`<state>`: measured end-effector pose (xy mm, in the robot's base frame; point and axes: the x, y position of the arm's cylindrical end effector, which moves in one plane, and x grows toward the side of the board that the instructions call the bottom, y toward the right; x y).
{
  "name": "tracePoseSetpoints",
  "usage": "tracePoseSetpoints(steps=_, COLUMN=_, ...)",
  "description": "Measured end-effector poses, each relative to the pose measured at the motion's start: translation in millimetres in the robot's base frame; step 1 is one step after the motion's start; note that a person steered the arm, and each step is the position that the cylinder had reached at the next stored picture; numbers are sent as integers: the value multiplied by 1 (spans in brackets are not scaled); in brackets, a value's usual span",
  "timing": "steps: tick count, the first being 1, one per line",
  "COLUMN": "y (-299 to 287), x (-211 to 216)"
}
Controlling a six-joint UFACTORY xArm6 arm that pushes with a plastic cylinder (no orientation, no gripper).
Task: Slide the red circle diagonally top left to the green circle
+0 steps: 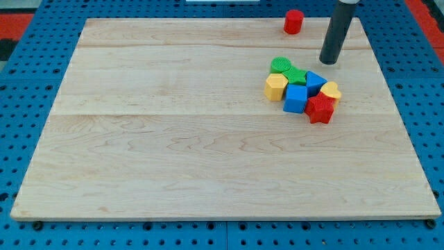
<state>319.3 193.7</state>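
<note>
My tip rests on the wooden surface, a bare rod (no tool jaws), to the right of both the red circle near the top edge and the green circle heading the cluster.

So there's a light wooden board sitting on a blue pegboard surface. Over on the view's right, a tight little cluster: a yellow hexagon-ish block, a blue cube, another blue block, a yellow block, a red star-ish block, and a second green block.
</note>
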Motion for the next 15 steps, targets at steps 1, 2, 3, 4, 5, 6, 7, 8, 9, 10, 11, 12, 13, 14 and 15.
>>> tracePoseSetpoints(steps=1, y=0, x=0)
tracePoseSetpoints(steps=2, y=0, x=0)
tracePoseSetpoints(steps=3, y=14, x=-12)
tracePoseSetpoints(steps=4, y=44, x=-50)
tracePoseSetpoints(steps=5, y=34, x=-77)
tracePoseSetpoints(steps=6, y=31, x=-105)
tracePoseSetpoints(steps=7, y=32, x=-123)
tracePoseSetpoints(steps=8, y=31, x=-124)
tracePoseSetpoints(steps=9, y=22, x=-128)
tracePoseSetpoints(steps=10, y=13, x=-127)
tracePoseSetpoints(steps=11, y=-43, x=-126)
tracePoseSetpoints(steps=12, y=-73, x=-126)
tracePoseSetpoints(steps=13, y=-38, x=-121)
tracePoseSetpoints(steps=14, y=-21, x=-103)
tracePoseSetpoints(steps=15, y=-45, x=-100)
